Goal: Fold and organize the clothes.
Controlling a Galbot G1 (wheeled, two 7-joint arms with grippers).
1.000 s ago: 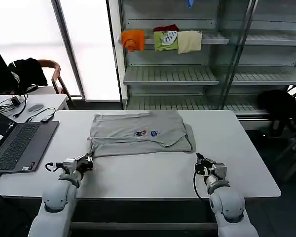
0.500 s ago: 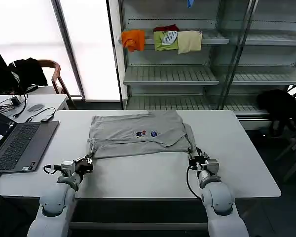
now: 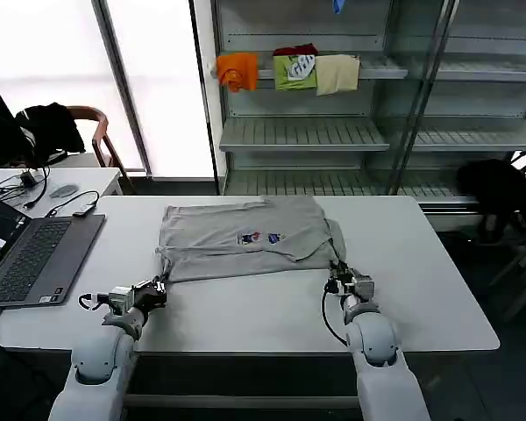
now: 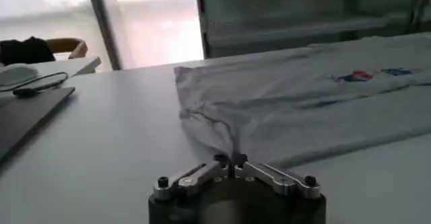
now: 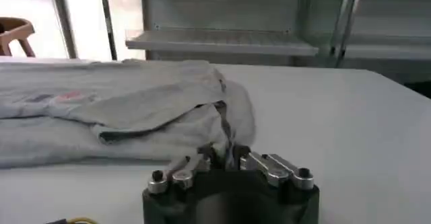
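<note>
Grey cotton, a short-sleeved shirt (image 3: 245,239) with a small multicoloured chest print (image 3: 261,237), lies partly folded across the far middle of the white table (image 3: 421,263). Its side parts are turned in, and its near hem runs roughly from 9 to 3 o'clock.

At about 7 o'clock from the shirt's middle, the left gripper (image 3: 160,285) sits low over the table at the garment's near-left corner. In the left wrist view its fingertips (image 4: 229,159) are drawn together right at the cloth edge; whether any fabric is pinched between them cannot be told.

At about 5 o'clock, the right gripper (image 3: 336,282) rests at the near-right corner, where the sleeve bunches. In the right wrist view its fingers (image 5: 202,155) stand narrow against the rumpled fabric, and a fold of cloth seems to sit between them, though an actual grasp cannot be confirmed.

At 9 o'clock from the shirt, a dark laptop (image 3: 31,254) stands open on the table's left end.

Beyond the table at 12 o'clock rises a metal shelf unit (image 3: 302,133). Its upper shelf holds three folded items side by side: an orange one (image 3: 237,68), a green one (image 3: 294,70) and a cream one (image 3: 337,74).
</note>
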